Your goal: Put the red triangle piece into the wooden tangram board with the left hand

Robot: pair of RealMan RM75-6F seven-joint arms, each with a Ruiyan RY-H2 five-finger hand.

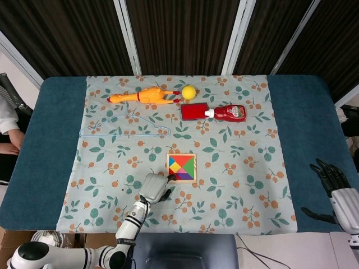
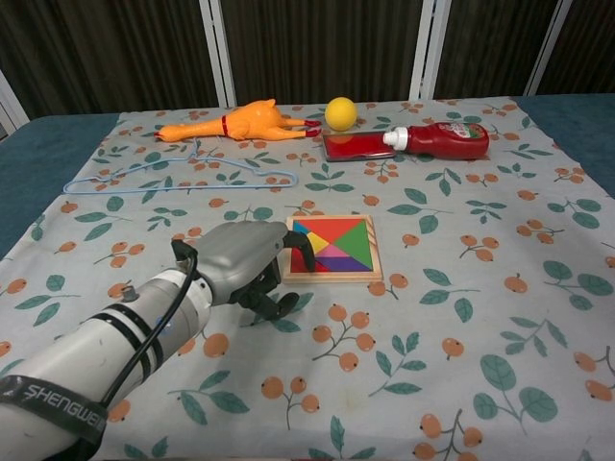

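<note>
The wooden tangram board (image 2: 332, 277) (image 1: 182, 154) lies at the middle of the floral cloth, filled with coloured pieces. A red triangle (image 2: 322, 229) (image 1: 174, 158) lies flat in its near-left part. My left hand (image 2: 240, 261) (image 1: 154, 188) rests on the cloth at the board's near-left corner, fingers curled. One fingertip (image 2: 306, 252) touches the pieces at the board's left edge and hides that corner. I see nothing held in this hand. My right hand (image 1: 336, 188) hangs off the table's right side, fingers spread and empty.
At the back of the cloth lie a rubber chicken (image 2: 240, 123), a yellow ball (image 2: 339, 112) and a ketchup bottle (image 2: 437, 139) by a red box (image 2: 356, 146). A blue wire hanger (image 2: 173, 173) lies at the back left.
</note>
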